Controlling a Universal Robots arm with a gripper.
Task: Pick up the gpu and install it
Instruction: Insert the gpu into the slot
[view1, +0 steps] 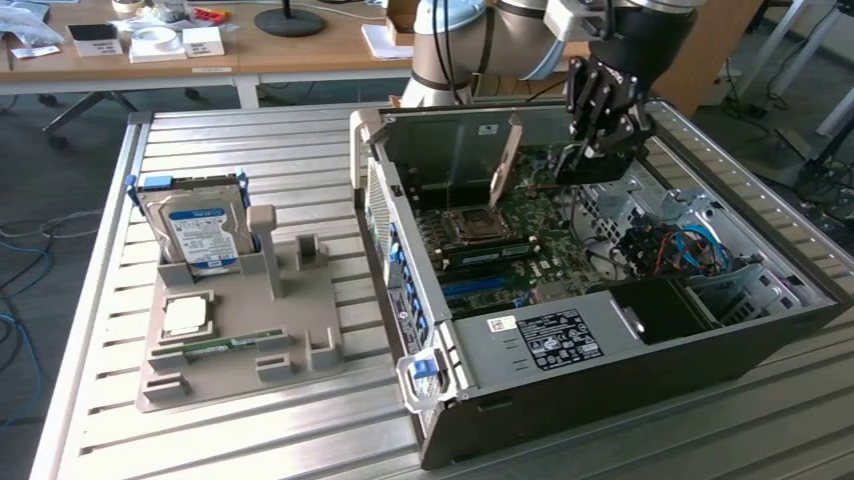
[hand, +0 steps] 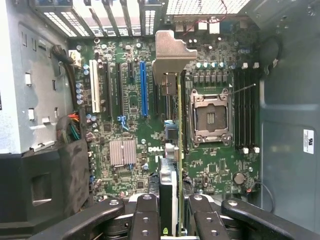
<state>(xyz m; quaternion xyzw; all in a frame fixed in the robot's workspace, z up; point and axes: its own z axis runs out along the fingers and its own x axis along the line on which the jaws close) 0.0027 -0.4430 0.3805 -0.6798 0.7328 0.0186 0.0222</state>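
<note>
My gripper (view1: 601, 135) hangs inside the open computer case (view1: 627, 360), above the motherboard (view1: 514, 260), and is shut on the gpu (view1: 597, 166). In the wrist view the gpu (hand: 178, 150) shows edge-on as a thin card running away from my fingers (hand: 146, 217), its silvery bracket (hand: 170, 52) at the far end near the case's rear slot openings. The card hovers upright over the board between the blue expansion slot (hand: 144, 90) and the processor socket (hand: 210, 117). I cannot tell whether its lower edge touches a slot.
On the slatted metal table (view1: 240, 140), at the exterior view's left, a grey holder (view1: 287, 350) carries a silver hard drive (view1: 198, 230), a processor chip (view1: 184, 317) and a green memory stick (view1: 220, 345). Cables (view1: 681, 250) and a black box (view1: 654, 310) crowd the case's other side.
</note>
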